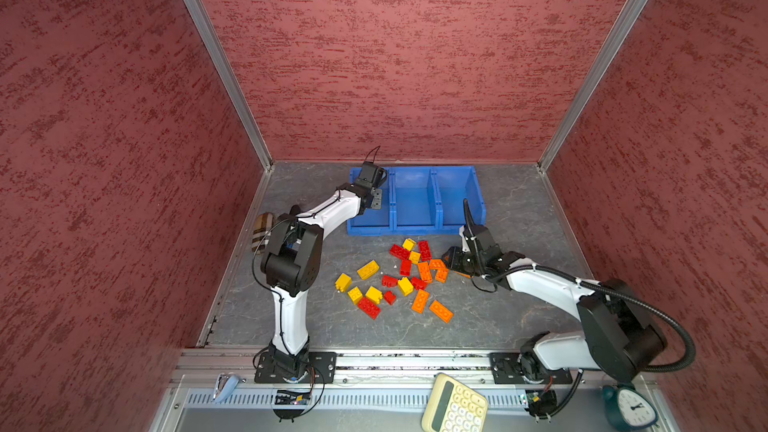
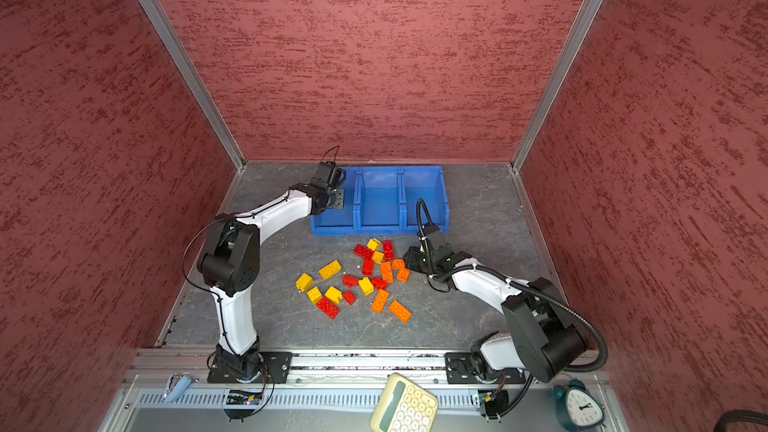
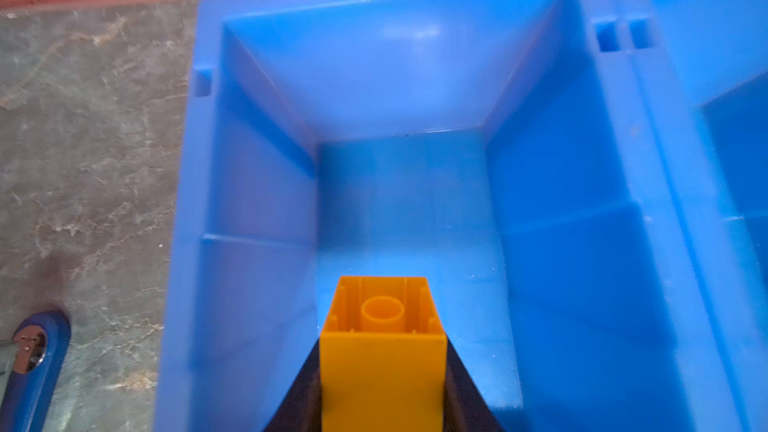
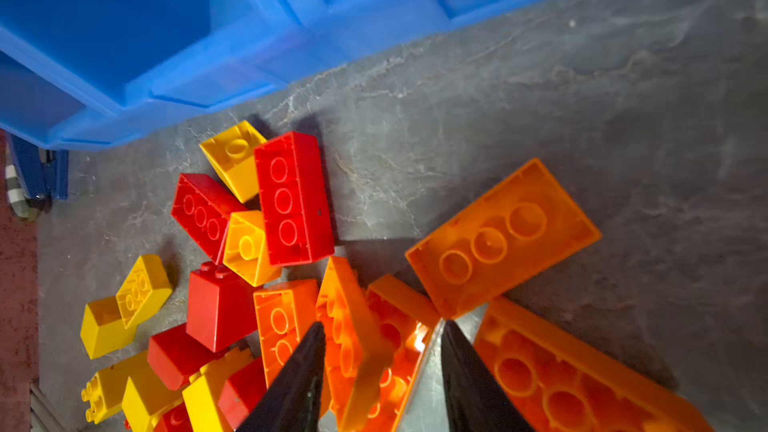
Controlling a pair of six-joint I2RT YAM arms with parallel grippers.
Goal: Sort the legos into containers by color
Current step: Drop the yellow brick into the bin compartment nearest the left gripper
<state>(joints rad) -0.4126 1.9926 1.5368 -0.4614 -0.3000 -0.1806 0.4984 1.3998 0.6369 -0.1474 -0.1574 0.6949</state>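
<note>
Looming closest in the left wrist view, a yellow-orange brick [image 3: 382,363] is sitting clamped, hollow side out, between the left gripper's [image 3: 383,340] dark fingers and hanging over the leftmost bin [image 3: 257,184] of the containers [image 1: 415,228], probably so that letting go drops it cleanly inside. Over on the table [image 1: 498,317], the right gripper [image 4: 383,323] is straddling an on-edge orange brick [image 4: 357,351] at the rim of the loose legos [image 1: 405,268], fingers apart, likely lining up a pinch. Nothing is reading as a brand or label; calculator [image 1: 455,405] keys and clock [image 1: 633,407] face are showing too small.
</note>
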